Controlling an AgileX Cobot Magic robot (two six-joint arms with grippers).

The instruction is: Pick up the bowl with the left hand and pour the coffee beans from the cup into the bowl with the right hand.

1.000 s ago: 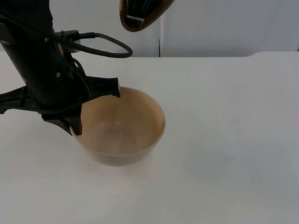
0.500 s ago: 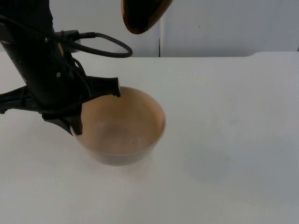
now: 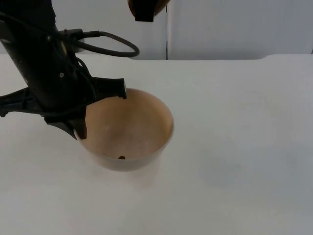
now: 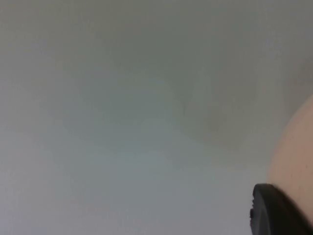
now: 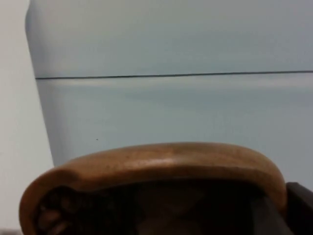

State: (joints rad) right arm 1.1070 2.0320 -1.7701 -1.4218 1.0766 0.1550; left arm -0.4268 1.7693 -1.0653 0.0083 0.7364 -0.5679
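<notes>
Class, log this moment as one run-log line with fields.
left gripper: shut on bowl rim | right gripper: holds cup tipped above bowl | bowl: one bean inside | phase: pour starting

The cup [image 3: 145, 10] is cut off by the top view's upper edge, hiding the right claw.

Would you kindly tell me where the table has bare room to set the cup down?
The table is bare right of the bowl, up to the partition wall, and along the near edge. It is crowded left, where the left gripper holds the bowl's rim.
</notes>
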